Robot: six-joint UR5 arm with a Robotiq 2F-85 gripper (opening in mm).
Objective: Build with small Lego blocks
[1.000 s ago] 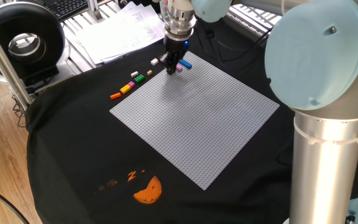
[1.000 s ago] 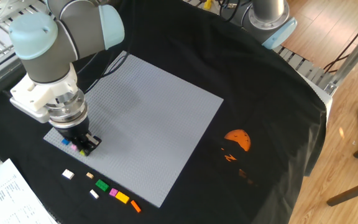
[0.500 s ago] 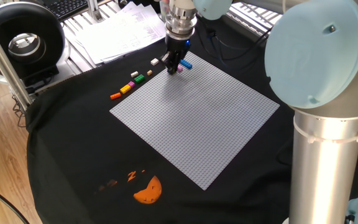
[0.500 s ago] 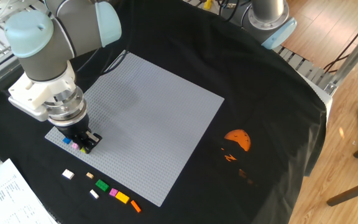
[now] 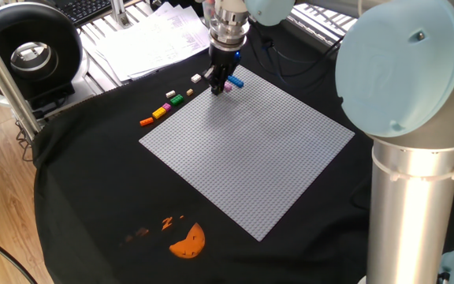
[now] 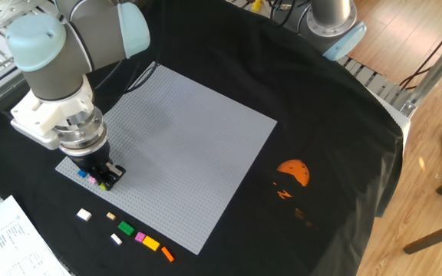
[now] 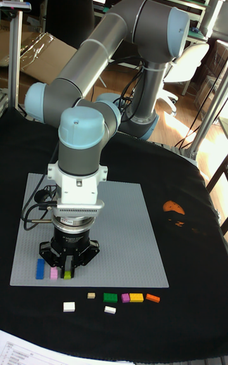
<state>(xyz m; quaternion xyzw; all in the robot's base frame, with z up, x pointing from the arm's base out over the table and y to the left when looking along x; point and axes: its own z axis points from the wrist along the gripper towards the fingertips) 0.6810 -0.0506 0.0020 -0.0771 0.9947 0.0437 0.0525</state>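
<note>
Black jaws of the gripper [image 7: 67, 271] stand low over the near corner of the grey baseplate [image 6: 190, 153], fingertips down at the studs. A yellow-green brick [image 7: 67, 274] sits between the fingers; whether they clench it or merely straddle it cannot be told from any view.

Just beside it on the baseplate stand a pink brick [image 7: 54, 273] and, one place further out, a blue brick [image 7: 40, 268], the three in a short row along the edge. In one fixed view the blue brick [image 5: 236, 81] shows clear of the gripper [image 5: 218, 85].

Off the baseplate, on the black cloth [image 6: 336, 153] covering the surface, the remaining small Lego blocks lie loose:
- a white brick [image 7: 69, 307] and a smaller white brick [image 7: 110, 309];
- a tan brick [image 7: 91, 295];
- a green brick [image 7: 111, 298], a second pink brick [image 7: 125, 298], a yellow brick [image 7: 136, 298] and an orange brick [image 7: 152, 298] in a line.

Well apart, on the cloth beside the baseplate, lies an orange half-round print [image 6: 293, 172]. White paper sheets [image 5: 152, 39] lie at the surface's edge.
</note>
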